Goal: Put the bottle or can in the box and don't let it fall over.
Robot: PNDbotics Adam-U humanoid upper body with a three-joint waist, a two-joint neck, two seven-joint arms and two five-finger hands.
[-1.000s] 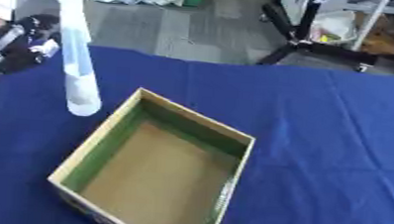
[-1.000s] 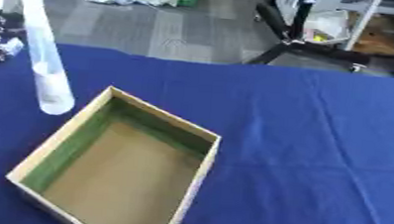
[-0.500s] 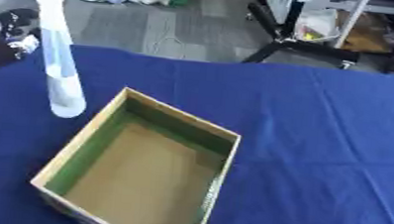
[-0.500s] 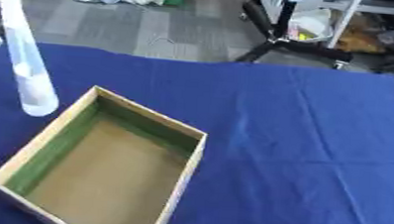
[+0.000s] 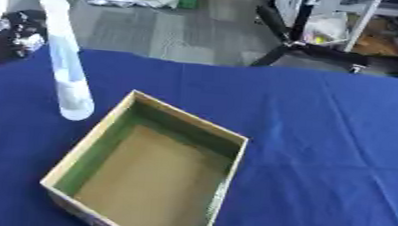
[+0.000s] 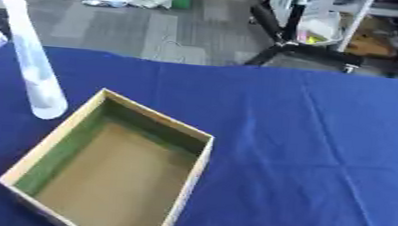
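Standing upright on the blue worktop [image 5: 323, 144], bottle [image 5: 65, 65] just beside the open box's [image 5: 146, 171] far-left corner; left robot hand [image 5: 11, 34] at left edge, finger state unclear; right unseen.

Open cardboard box [image 5: 150, 174] at lower left of the blue-clothed table [image 5: 323, 144], mouth up, interior bare, reachable from above. Tall clear bottle [image 5: 66, 60] upright just beside the box's far-left corner, apart from the wall, narrowing the gap there. Black left hand [image 5: 11, 36] at the left edge, near the bottle, fingers unclear. Wide bare cloth right of the box and beyond its far wall. Past the far table edge, floor clutter and a black stand [image 5: 295, 39].
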